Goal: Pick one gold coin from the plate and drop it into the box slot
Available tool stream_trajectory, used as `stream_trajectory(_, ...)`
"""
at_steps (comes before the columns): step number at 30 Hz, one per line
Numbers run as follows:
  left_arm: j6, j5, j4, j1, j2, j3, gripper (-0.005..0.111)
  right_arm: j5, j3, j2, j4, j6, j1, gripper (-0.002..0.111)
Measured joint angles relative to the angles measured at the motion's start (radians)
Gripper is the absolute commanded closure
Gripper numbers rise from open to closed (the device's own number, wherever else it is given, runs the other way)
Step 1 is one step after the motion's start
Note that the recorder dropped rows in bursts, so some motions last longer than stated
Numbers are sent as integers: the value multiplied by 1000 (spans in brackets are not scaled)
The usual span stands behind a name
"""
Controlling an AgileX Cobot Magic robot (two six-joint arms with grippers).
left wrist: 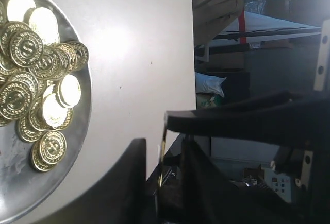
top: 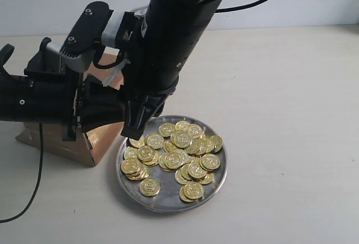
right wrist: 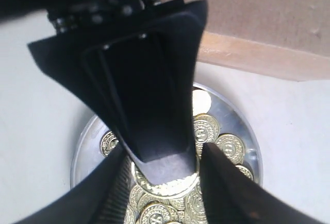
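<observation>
The single gold coin (right wrist: 164, 185) is clear of the heap and held above the plate (right wrist: 82, 147). It is pinched across its width between the two right fingers (right wrist: 227, 188), with its rim meeting each of them, so the right gripper (top: 137, 132) is clenched on it. In the left wrist view the same coin (left wrist: 162, 131) shows edge-on as a thin gold line between the dark fingers of the left gripper (left wrist: 164, 154). A strip of pale table is visible between the coin and one of these fingers. On the other side the gap is too dark to judge. This pincer is therefore part-way apart around the coin's faces and does not visibly grip it. From the right wrist, one left finger (right wrist: 149, 95) lies as a broad black wedge across the upper part of the coin. In the exterior view the two grippers meet over the plate's rim on the side nearest the box (top: 98, 143). The coin itself is hidden there. The remaining coins (top: 179, 154) lie piled in the plate, which sits just beside the box on the table (top: 280, 87). The left arm covers the top of the box, and the slot is out of sight.
</observation>
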Motion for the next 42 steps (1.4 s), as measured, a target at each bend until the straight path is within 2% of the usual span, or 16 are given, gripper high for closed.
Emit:
stream_trajectory(11, 0, 0, 0, 0, 0, 0, 87, 0, 0, 0, 8, 0, 0, 84)
stream_trajectory(13, 4, 0, 0, 0, 0, 0, 94, 0, 0, 0, 8, 0, 0, 84)
stream_trajectory(15, 12, 0, 0, 0, 0, 0, 107, 0, 0, 0, 8, 0, 0, 84)
stream_trajectory(23, 42, -4, 2, 0, 0, 0, 107, 0, 0, 0, 10, -4, 0, 84)
stream_trajectory(25, 44, -4, 2, 0, 0, 0, 107, 0, 0, 0, 10, -7, 0, 79)
stream_trajectory(29, 44, -4, 2, 0, 0, 0, 107, 0, 0, 0, 10, -8, 0, 49)
stream_trajectory(31, 44, -4, 0, 0, 0, 0, 107, 0, 0, 0, 14, -6, 0, 41)
stream_trajectory(42, 64, -15, 2, 0, -4, 0, 107, 48, 0, -66, -69, 98, 0, 42)
